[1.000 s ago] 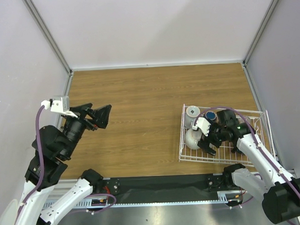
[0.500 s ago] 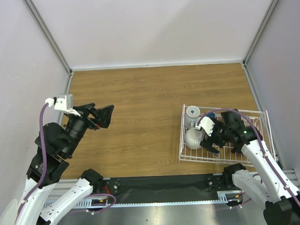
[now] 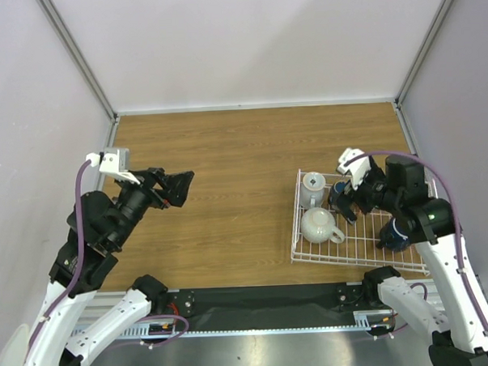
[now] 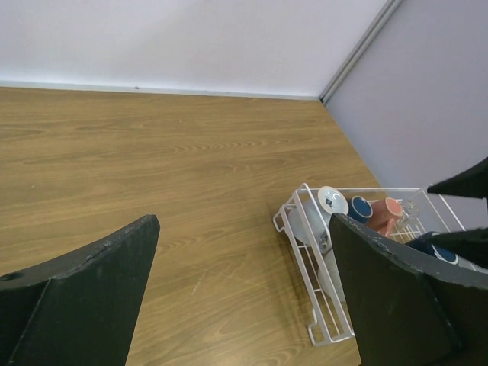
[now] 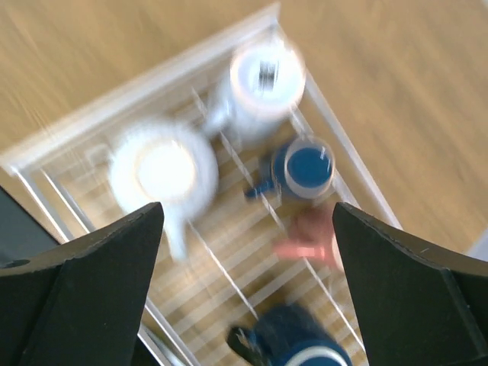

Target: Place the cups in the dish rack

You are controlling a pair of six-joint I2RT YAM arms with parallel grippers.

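Cups (image 3: 318, 225) in dish rack (image 3: 357, 246), right tool (image 3: 345, 204) spread above, seemingly empty

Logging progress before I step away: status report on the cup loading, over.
Both grippers open, empty: left gripper over the table, right gripper above the dish rack. At least five cups inside. Nothing in the way.

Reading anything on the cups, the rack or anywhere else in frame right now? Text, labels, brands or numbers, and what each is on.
No text can be read in any view.
pale grey-blue mug: a dark mark on its upturned base, too blurred to read here and too small in the left wrist view.
cream-white mug, dark blue cup, dish rack: no print visible.
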